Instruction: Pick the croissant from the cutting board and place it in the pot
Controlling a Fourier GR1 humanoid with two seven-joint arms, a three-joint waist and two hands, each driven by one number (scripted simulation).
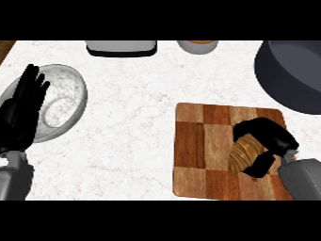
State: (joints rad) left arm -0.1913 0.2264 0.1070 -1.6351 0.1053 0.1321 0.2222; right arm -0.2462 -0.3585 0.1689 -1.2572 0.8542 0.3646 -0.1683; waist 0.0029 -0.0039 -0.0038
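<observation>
Bare counter (135, 136) lay open between the glass bowl (59, 101) at left and the cutting board (204, 155). From board up to the pot (301, 70) nothing stood between. A toaster-like appliance (121, 48) and small cup (197, 46) crowded the far edge.

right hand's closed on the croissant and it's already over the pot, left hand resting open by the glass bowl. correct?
Not quite. The right hand is curled round the croissant, but both are over the cutting board, not the pot, as the head view shows. The left hand does rest open by the glass bowl.
</observation>
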